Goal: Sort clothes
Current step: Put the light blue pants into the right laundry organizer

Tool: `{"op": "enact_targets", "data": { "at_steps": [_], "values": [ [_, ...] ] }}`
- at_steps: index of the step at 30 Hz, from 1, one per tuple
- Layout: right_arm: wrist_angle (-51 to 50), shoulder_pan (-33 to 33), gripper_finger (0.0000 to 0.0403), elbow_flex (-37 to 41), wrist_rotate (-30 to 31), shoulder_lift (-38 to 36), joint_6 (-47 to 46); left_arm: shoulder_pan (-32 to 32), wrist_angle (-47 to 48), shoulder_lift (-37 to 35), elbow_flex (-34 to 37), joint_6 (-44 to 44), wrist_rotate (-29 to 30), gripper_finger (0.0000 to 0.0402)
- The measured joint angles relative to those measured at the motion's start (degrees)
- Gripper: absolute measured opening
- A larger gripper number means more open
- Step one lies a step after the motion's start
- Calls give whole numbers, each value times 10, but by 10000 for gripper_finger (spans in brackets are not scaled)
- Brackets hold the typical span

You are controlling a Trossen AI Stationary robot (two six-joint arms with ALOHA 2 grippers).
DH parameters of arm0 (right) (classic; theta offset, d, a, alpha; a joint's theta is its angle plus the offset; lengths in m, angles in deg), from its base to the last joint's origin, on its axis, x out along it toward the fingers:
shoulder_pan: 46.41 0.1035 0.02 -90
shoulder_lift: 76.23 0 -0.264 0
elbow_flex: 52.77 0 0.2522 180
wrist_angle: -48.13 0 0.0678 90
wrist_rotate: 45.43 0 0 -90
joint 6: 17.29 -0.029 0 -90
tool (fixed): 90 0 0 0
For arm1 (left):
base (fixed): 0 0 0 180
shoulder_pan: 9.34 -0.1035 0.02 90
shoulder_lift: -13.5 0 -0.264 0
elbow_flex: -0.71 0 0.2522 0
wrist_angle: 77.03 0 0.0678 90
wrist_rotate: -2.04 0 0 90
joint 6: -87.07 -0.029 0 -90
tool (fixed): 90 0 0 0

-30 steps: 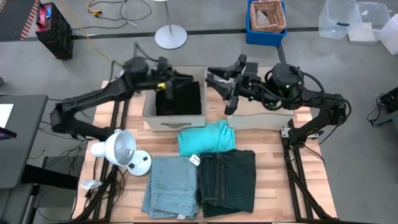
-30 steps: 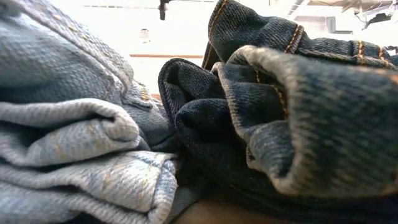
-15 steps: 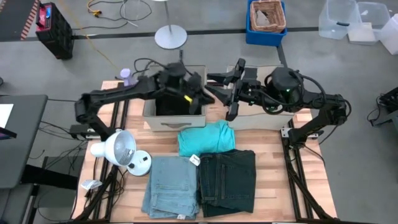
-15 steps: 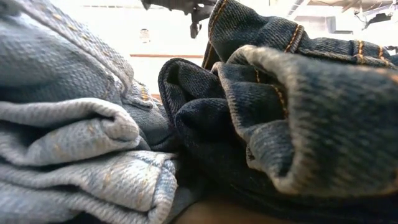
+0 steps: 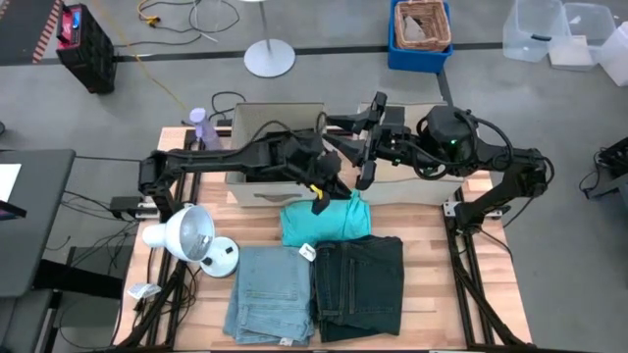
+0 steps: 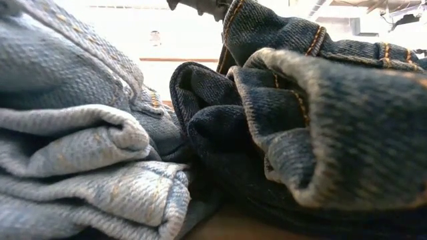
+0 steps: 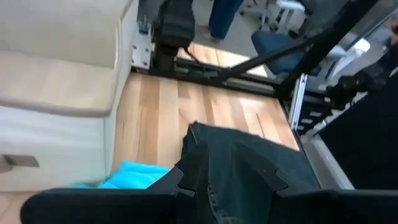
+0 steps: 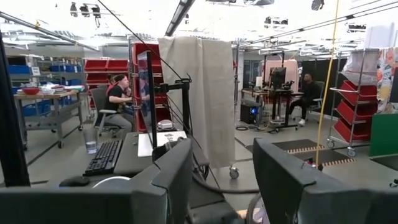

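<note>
The teal shirt (image 5: 329, 221) lies folded on the table in front of the beige boxes. The light blue jeans (image 5: 270, 294) and the dark jeans (image 5: 361, 286) lie folded side by side near the front edge, and both fill the low view (image 6: 73, 133) (image 6: 320, 120). My left gripper (image 5: 321, 196) is open and empty, above the shirt's far edge; its wrist view (image 7: 227, 186) looks down on the dark jeans (image 7: 249, 168) and the shirt (image 7: 130, 177). My right gripper (image 5: 343, 137) is open and empty above the gap between the boxes. My left arm hides the black cloth.
Two beige boxes stand at the table's far side, the left one (image 5: 275, 191) under my left arm, the right one (image 5: 407, 188) under my right arm. A white lamp (image 5: 186, 235) stands at the left edge and a purple bottle (image 5: 201, 123) at the far left corner.
My left gripper has gone from above the left box toward the table's right and near edges, and now hangs over the teal shirt's far edge. The garments on the table have stayed where they were.
</note>
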Motion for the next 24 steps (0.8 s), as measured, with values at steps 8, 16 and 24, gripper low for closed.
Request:
{"op": "enact_targets", "data": {
  "at_steps": [8, 16, 24],
  "values": [
    [0, 0, 179, 0, 0, 0, 0, 8, 22, 34, -1, -3, 31, 67],
    [-3, -1, 179, 0, 0, 0, -2, 22, 70, 34, -1, -54, 69, 67],
    [-13, -1, 179, 0, 0, 0, -1, 79, 63, 34, -1, -151, 94, 67]
  ]
}}
